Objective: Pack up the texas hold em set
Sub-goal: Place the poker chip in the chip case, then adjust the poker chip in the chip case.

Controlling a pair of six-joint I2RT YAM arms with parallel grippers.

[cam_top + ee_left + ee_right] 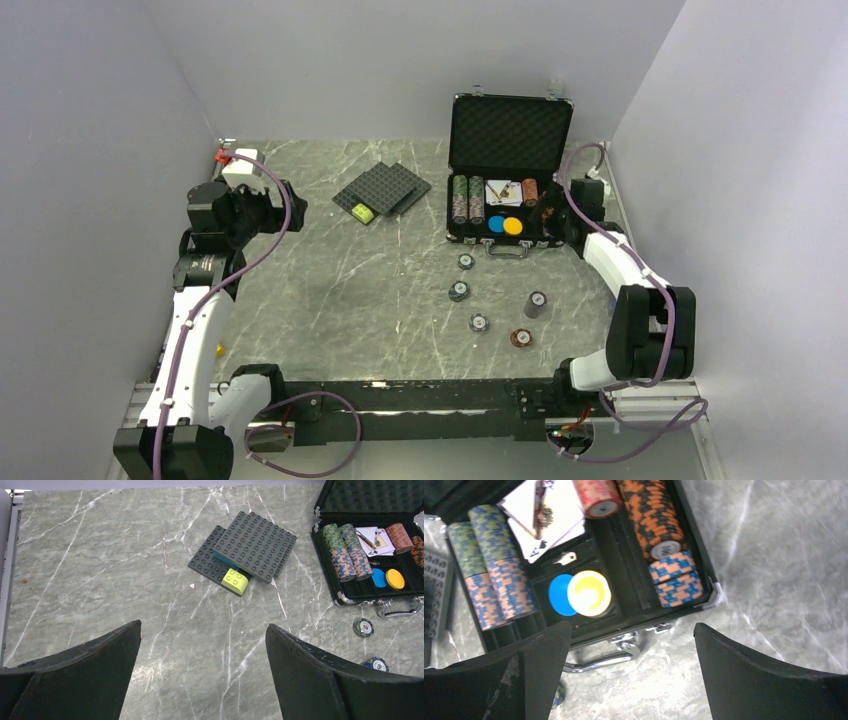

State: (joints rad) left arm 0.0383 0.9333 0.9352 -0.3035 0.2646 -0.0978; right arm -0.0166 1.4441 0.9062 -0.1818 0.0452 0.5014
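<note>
Grey marbled worktop (330, 300) carrying open briefcase (511, 132) far right; studded plates (385, 188) lying left of it; five chip stacks (459, 291) sitting in front.

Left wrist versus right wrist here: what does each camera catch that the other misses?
Only the left wrist: the lime brick at the edge of the studded plates. Only the right wrist: the orange-blue chips at the handle end of the case's right-hand row. Both: the open case, its cards, blue disc, yellow disc and left chip rows.

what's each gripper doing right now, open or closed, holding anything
Left gripper: open, holding nothing.
Right gripper: open, holding nothing.
</note>
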